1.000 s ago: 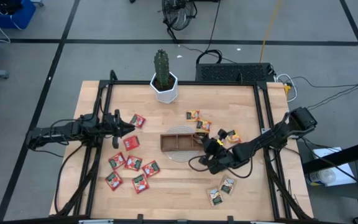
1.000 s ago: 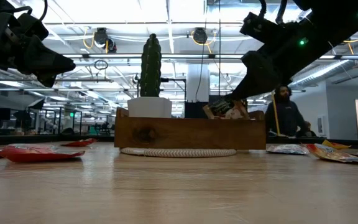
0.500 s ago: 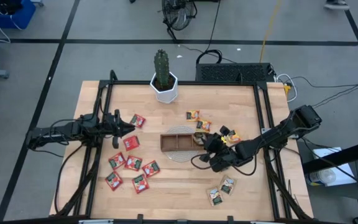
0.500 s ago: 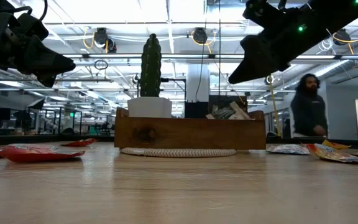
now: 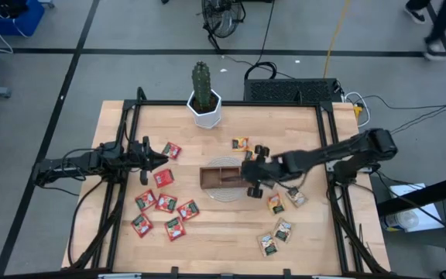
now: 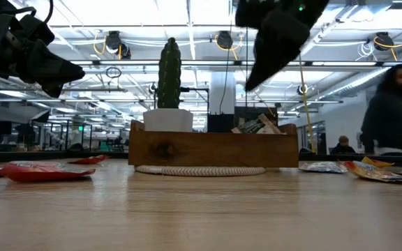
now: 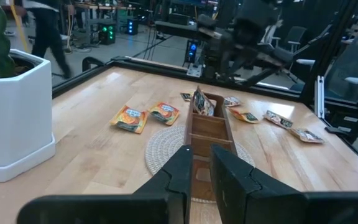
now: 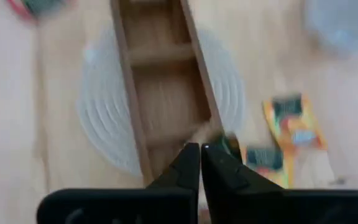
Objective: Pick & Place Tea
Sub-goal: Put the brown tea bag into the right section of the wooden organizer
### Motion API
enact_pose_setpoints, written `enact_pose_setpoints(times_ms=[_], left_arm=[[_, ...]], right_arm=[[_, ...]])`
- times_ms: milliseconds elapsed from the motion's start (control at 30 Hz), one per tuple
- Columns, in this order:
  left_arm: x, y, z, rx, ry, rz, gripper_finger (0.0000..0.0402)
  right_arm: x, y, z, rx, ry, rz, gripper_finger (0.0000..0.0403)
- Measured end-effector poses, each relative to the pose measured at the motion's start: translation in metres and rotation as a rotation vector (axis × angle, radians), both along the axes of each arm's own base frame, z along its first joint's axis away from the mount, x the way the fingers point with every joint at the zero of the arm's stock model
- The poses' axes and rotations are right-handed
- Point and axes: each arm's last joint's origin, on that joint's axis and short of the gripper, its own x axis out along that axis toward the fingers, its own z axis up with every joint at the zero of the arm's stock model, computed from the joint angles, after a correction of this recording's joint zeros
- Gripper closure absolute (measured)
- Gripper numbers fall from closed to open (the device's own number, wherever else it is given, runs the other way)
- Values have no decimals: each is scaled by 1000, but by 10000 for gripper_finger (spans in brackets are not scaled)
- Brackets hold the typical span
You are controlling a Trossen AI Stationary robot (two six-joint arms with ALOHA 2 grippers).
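Wooden table: right pincer clenched, empty, over tray; sachet print unreadable.

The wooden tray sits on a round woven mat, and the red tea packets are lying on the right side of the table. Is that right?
Not quite. The small flat red tea packets lie on the left side of the table, as the high view shows. The right side has the orange-yellow packets instead. The brown wooden tray does sit on the round woven mat.
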Motion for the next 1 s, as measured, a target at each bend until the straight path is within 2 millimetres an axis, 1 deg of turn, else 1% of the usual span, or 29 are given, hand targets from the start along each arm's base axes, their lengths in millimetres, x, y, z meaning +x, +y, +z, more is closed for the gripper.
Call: enact_pose_setpoints(times_ms=[67, 167, 300, 433, 600, 900, 1000], left_arm=[[0, 0, 0, 0, 0, -1, 344], [0, 0, 0, 0, 0, -1, 344], [0, 0, 0, 0, 0, -1, 344], [0, 0, 0, 0, 0, -1, 344], [0, 0, 0, 0, 0, 0, 344], [0, 0, 0, 0, 0, -1, 344], [0, 0, 0, 0, 0, 0, 344]], right_arm=[[5, -4, -3, 19, 100, 5, 401], [14, -2, -16, 44, 215, 40, 402], [24, 1, -39, 65, 317, 95, 402], [28, 0, -55, 44, 408, 118, 403], [35, 1, -60, 22, 492, 159, 403], [42, 0, -76, -5, 547, 189, 403], [43, -1, -78, -73, 543, 165, 403]])
